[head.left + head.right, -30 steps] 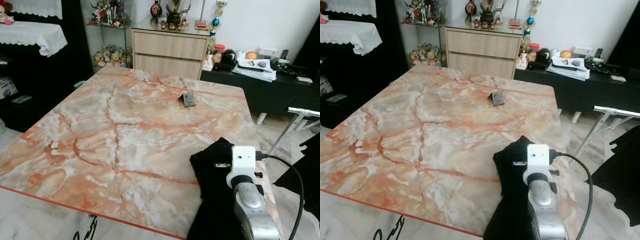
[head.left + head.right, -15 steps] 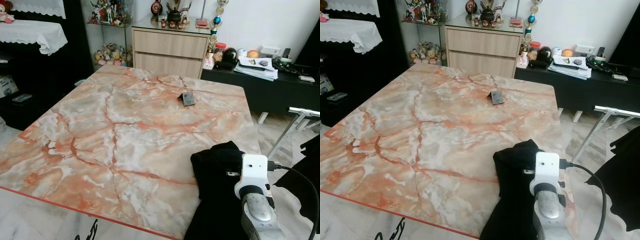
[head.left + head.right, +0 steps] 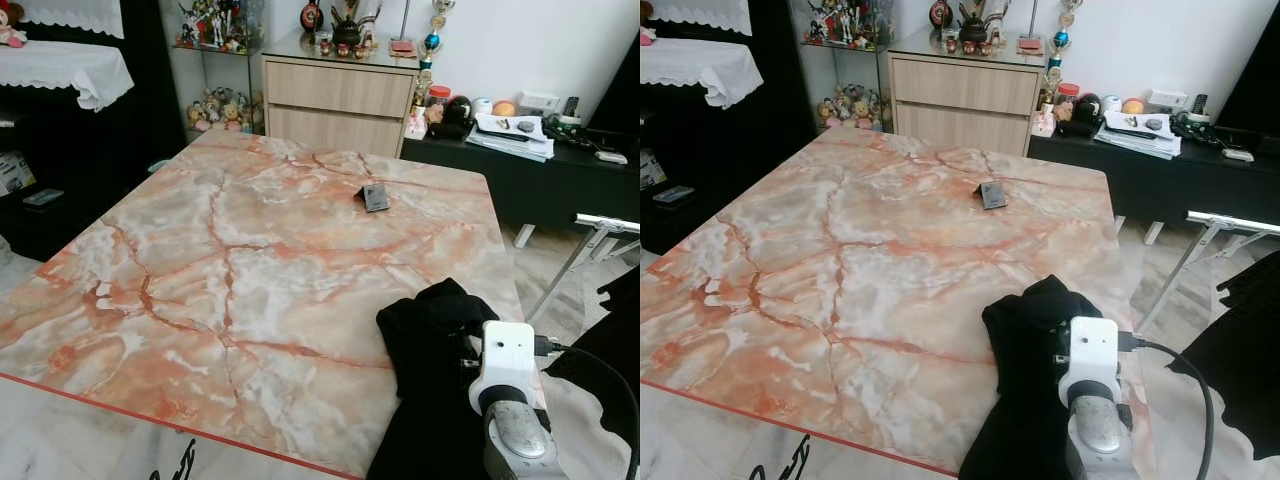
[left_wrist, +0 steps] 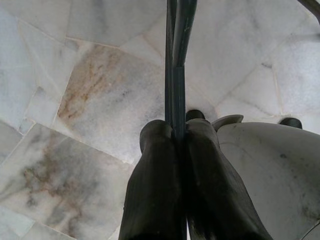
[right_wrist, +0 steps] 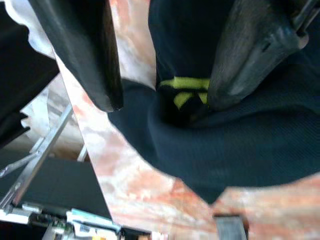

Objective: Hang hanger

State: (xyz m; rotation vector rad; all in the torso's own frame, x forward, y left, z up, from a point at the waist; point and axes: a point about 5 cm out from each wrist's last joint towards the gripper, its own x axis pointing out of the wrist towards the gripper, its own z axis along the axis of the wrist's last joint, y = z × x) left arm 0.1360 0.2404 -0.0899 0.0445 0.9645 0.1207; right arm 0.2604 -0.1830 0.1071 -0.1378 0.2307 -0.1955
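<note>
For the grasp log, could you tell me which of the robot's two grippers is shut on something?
The left gripper: its fingers are pressed together on a thin dark hanger above the floor. The right gripper hangs open over the black garment.

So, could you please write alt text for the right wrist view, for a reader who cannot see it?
The right gripper hangs open just above a dark garment with a yellow-green neck label, one black finger on either side of the collar. The garment lies on a pink marble table, near its edge. A metal rack stands beyond.
</note>
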